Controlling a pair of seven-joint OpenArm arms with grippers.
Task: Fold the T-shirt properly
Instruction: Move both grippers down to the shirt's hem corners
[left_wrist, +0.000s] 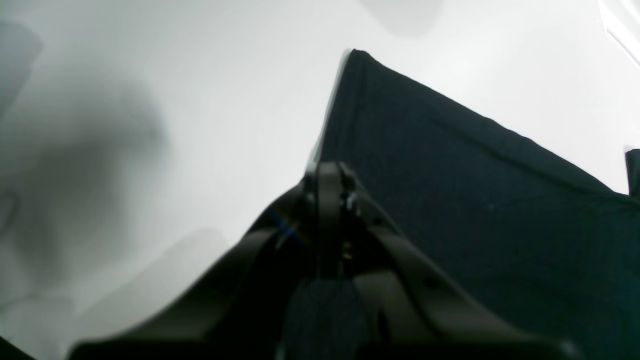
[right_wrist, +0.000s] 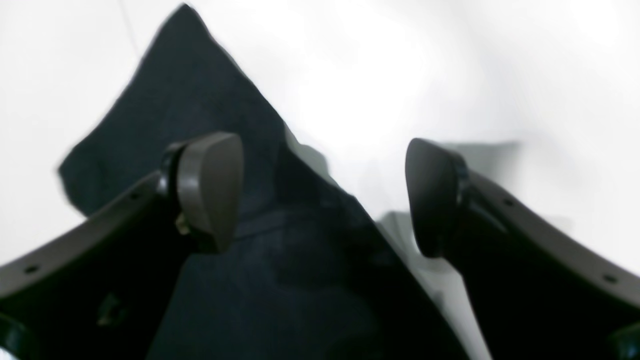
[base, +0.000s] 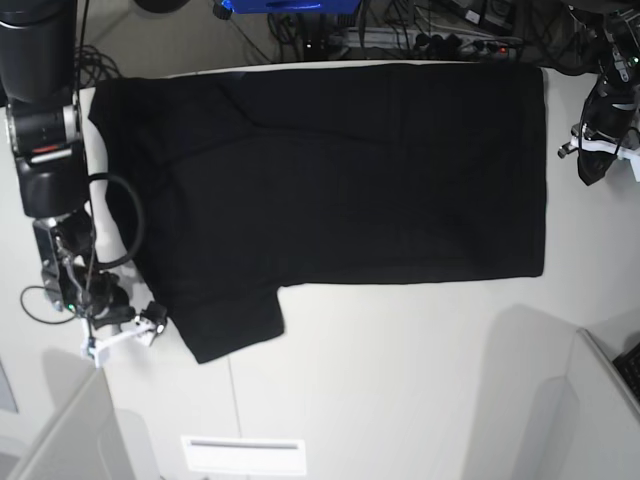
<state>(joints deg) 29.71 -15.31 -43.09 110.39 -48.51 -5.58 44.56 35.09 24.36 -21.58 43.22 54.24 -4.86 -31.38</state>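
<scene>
The black T-shirt (base: 350, 170) lies spread flat on the white table (base: 400, 380), plain side up, with one sleeve (base: 225, 325) pointing toward the front left. My right gripper (right_wrist: 320, 195) is open at that sleeve's outer edge. One of its pads (right_wrist: 210, 190) is over the cloth and the other is over bare table; in the base view this gripper (base: 150, 322) sits just left of the sleeve. My left gripper (left_wrist: 330, 180) is shut with nothing visible between its jaws. A corner of the shirt (left_wrist: 450, 175) lies beyond it, and in the base view this gripper (base: 595, 160) hangs right of the shirt's hem, apart from it.
Cables (base: 440, 30) and a blue object (base: 290, 5) lie past the table's far edge. A white label (base: 243, 455) sits near the front edge. Grey panels rise at the front left (base: 60, 440) and front right (base: 600, 420) corners.
</scene>
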